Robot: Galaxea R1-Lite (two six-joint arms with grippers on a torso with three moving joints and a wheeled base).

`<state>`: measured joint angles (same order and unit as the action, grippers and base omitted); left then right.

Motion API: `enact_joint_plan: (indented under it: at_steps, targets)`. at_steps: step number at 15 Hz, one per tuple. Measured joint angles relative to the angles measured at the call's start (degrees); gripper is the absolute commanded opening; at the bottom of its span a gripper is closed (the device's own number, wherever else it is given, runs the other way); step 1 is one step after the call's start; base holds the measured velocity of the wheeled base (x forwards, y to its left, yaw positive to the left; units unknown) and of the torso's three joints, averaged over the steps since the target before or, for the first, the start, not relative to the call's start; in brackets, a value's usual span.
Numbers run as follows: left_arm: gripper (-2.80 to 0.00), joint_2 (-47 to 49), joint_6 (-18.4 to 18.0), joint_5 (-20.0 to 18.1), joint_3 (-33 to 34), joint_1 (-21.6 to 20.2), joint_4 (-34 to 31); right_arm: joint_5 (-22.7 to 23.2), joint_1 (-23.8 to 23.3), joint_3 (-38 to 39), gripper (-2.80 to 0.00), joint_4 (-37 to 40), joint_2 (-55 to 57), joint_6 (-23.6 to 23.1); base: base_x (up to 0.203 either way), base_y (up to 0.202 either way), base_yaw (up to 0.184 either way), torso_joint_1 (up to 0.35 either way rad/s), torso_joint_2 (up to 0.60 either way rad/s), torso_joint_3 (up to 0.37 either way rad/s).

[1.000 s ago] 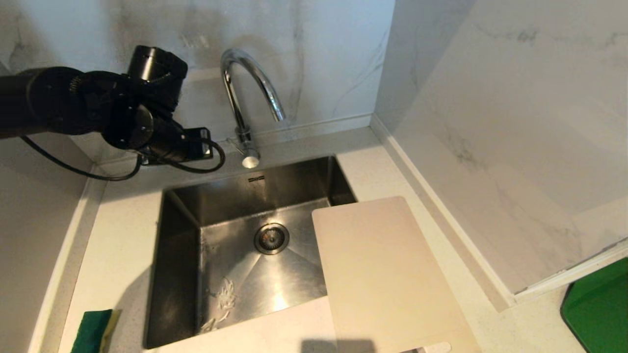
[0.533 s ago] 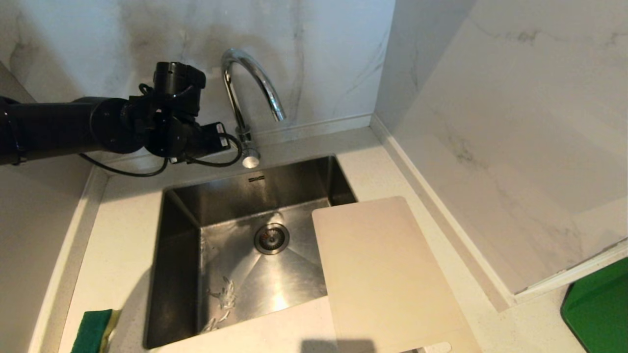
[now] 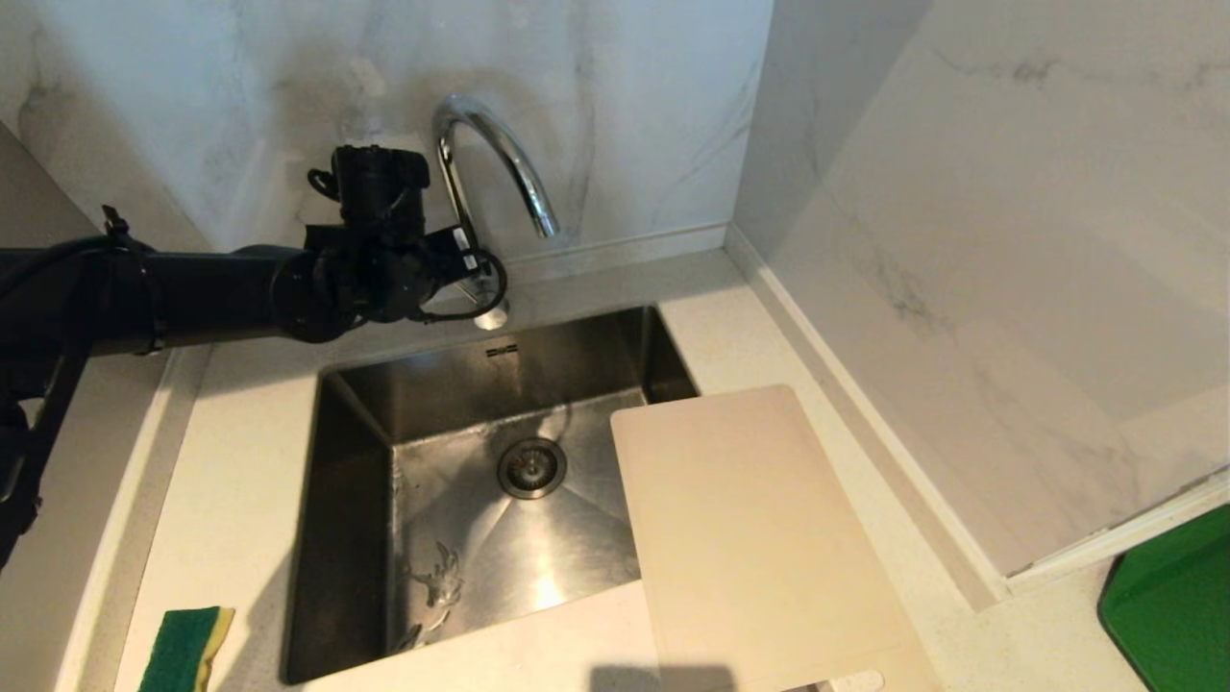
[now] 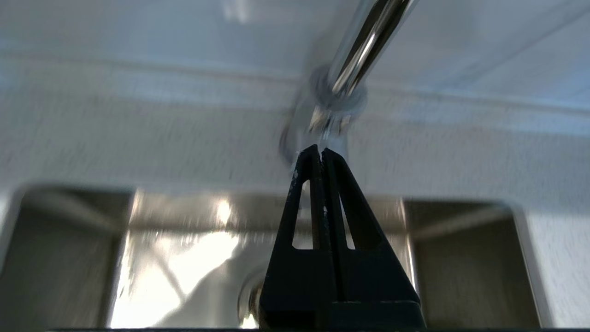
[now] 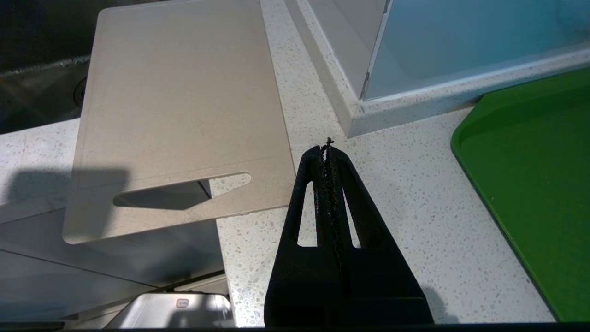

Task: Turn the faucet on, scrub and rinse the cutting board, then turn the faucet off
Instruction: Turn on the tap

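The chrome faucet (image 3: 500, 163) arches over the back of the sink, its lever knob (image 3: 491, 315) low at the front. No water shows at the spout. My left arm (image 3: 365, 274) reaches in from the left at the faucet's base. In the left wrist view the left gripper (image 4: 320, 150) is shut and empty, its tips close in front of the faucet base (image 4: 336, 99). The off-white cutting board (image 3: 759, 538) lies over the sink's right rim and the counter. The right gripper (image 5: 326, 150) is shut and empty above the counter, beside the slot-handle end of the cutting board (image 5: 179, 106).
The steel sink (image 3: 356, 538) has a round drain (image 3: 531, 468). A green and yellow sponge (image 3: 183, 649) lies at the counter's near left. A green slab (image 3: 1172, 615) sits at the far right. Marble walls close off the back and right.
My left arm has swung right along the back wall, and its wrist has turned, bringing the shut gripper up to the faucet's base. The board and the right gripper have not moved.
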<state>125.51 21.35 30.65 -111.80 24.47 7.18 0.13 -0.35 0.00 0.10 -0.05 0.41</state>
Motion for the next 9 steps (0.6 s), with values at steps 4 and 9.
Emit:
enact_joint_plan:
  at_steps: [4,9]
  targets:
    - [-2.80,1.9,-1.4,0.0,-0.1,0.1,2.6,0.0,0.0,0.0,-2.80,0.0,0.0,0.0,0.000,0.000,0.000,0.000,0.00,0.000]
    - [-2.80,3.7,-1.4,0.2,-0.6,-0.2,2.7,0.0,0.0,0.0,-2.80,0.0,0.0,0.1,0.000,0.000,0.000,0.000,0.00,0.000]
